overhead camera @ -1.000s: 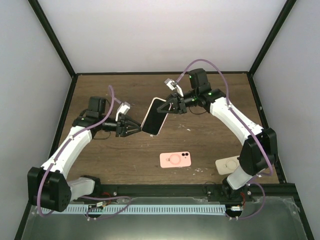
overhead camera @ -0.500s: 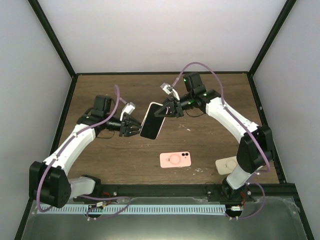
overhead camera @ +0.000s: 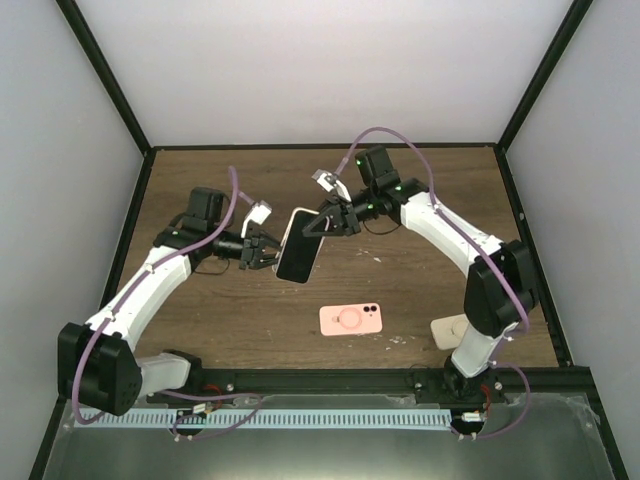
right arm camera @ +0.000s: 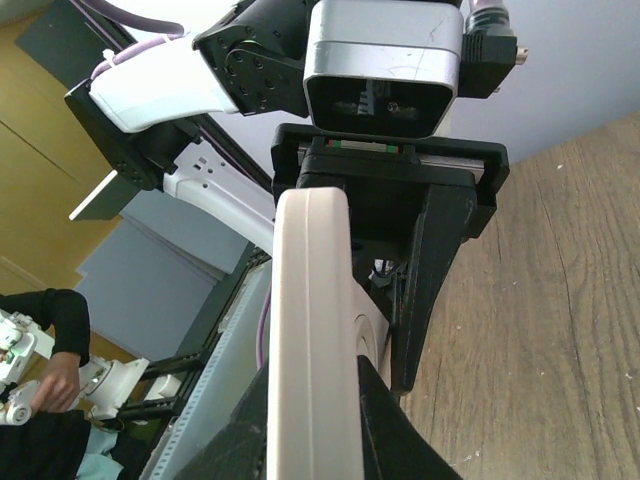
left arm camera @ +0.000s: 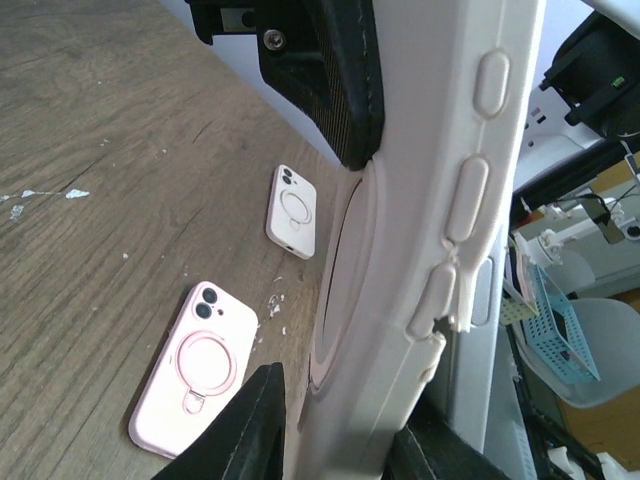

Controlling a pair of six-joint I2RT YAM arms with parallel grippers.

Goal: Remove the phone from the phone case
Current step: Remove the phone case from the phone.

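Note:
A phone in a cream-white case [overhead camera: 298, 245] hangs in mid-air above the table's middle, dark screen facing up. My left gripper [overhead camera: 264, 252] is closing on its left long edge. My right gripper [overhead camera: 326, 221] is shut on its upper right end. In the left wrist view the case's side with its buttons [left arm camera: 440, 250] fills the frame between my black fingers [left arm camera: 250, 430]. In the right wrist view the case's edge [right arm camera: 310, 330] runs up between my fingers [right arm camera: 385, 400], with the left gripper's camera head beyond it.
A pink phone case with a ring holder [overhead camera: 351, 319] lies flat on the wooden table in front of the phone; it also shows in the left wrist view [left arm camera: 195, 370]. A cream case [overhead camera: 455, 328] lies by the right arm's base, also in the left wrist view [left arm camera: 293, 210].
The right arm has carried the phone leftward and a little nearer. The left gripper, open beside it one second ago, is closing on the phone's left edge.

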